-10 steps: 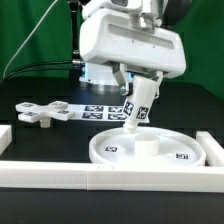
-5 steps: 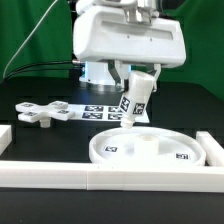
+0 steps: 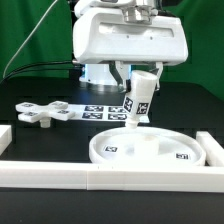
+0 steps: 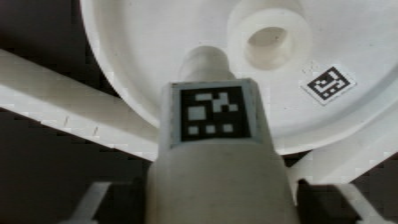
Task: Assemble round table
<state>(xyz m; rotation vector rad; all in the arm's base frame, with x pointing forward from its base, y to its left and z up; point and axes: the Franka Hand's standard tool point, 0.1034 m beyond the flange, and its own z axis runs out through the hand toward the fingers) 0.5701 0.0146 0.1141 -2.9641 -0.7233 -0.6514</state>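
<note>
Black table [image 3: 40,145], green curtain [image 3: 30,40] behind, usual setup. So the leg [image 3: 138,100] is in my claw [image 3: 141,80], up in the air and tilted. Its lower end points down at the middle of the round disc [image 3: 150,152]. The disc lies flat on the table, rim up, with a hole [image 4: 267,42] in a raised bit at its centre, and I'd say that's where the leg wants to go. In the wrist view the leg's tip looks just off to one side of that hole, not over it. I can't tell whether it touches the disc yet.

My take on doing this bit right: get the leg upright first, line its end up over the hole, then go down slow and straight. Coming in tilted like this, I reckon it would catch on the raised edge or shove the disc sideways.

Claw-wise: 2 fingers clenched on the leg's upper part, only as wide as the leg, touching nothing else.

Further out, the cross-shaped piece [image 3: 45,112] lies untouched towards the exterior view's left, with the marker board [image 3: 98,112] next to it. White border rails [image 3: 100,178] run along the front.
</note>
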